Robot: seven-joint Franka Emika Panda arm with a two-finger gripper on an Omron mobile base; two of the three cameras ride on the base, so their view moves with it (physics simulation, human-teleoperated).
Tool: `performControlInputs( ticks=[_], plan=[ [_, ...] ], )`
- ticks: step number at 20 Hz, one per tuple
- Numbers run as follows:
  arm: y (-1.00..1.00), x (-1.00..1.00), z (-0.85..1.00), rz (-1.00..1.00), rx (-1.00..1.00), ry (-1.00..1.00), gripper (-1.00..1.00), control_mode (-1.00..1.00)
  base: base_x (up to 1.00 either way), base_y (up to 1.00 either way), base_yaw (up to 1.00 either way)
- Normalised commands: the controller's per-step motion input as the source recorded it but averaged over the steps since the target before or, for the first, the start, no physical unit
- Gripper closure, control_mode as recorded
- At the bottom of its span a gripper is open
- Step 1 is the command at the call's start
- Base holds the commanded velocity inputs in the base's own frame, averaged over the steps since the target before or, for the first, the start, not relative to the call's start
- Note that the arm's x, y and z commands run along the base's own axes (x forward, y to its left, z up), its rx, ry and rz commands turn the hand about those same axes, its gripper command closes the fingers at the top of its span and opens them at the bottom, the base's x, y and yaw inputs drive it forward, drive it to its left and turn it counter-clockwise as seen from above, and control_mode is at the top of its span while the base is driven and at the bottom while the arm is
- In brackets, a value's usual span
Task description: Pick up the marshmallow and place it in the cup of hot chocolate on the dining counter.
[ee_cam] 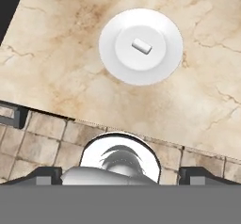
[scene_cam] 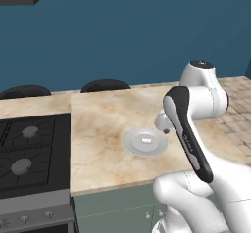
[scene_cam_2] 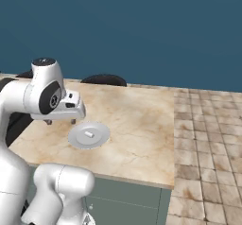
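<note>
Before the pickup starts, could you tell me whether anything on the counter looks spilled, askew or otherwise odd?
Nothing stands out. The marshmallow lies on its side near the middle of the plate, which sits flat on the counter. The gripper hangs open above it.

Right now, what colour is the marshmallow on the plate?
White, the marshmallow on a light-grey plate; clearest in the hand view.

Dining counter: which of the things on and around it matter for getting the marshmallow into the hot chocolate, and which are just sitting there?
For the job:
- marshmallow, lying on the plate
- dining counter
- gripper, open, beside the plate and above the counter

Just there:
- round light-grey plate under the marshmallow
- black cooktop
- black stools behind the counter
</note>
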Motion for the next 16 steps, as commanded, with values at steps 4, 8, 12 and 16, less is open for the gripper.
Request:
performControlInputs(
  ticks=[4, 8, 12, 16],
  plan=[
    [0.13, -0.09, -0.39, 0.20, -0.09, 0.00, -1.00, -1.00, 0.00, 0.00, 0.00],
    [0.06, -0.01, -0.20, 0.23, -0.06, 0.00, -1.00, -1.00, 0.00, 0.00, 0.00],
    [0.16, 0.01, -0.07, 0.22, -0.07, 0.00, -1.00, -1.00, 0.00, 0.00, 0.00],
    [0.01, 0.10, 0.00, 0.22, 0.00, 0.03, -1.00, -1.00, 0.00, 0.00, 0.00]
  ],
)
